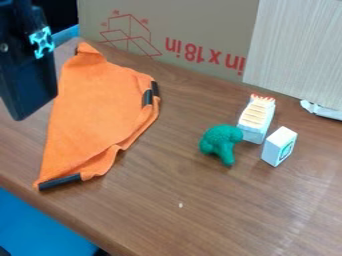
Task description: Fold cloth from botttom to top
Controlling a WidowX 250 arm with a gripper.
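Claw (28, 82) at upper left, hanging beside the left side of the orange cloth (100, 110); whether it is apart, together or clamped, cannot tell. Its height above the counter (227, 215) is also unclear. Cloth lies on the counter's left part, narrow at top, wrinkled along the right edge, lower corner near the counter's front edge. Black strip (60, 182) on that corner; two more dark bands at the upper right. Risks, as judged: a shallow grip at the bottom could slip off the strip, or take one layer and leave the rest. Pulling sideways could skew the fold or drag the cloth over the front edge. Too long a sweep upward could bump the cardboard box (194, 37) behind. Green toy (220, 142) well right, near a small white box (279, 146).
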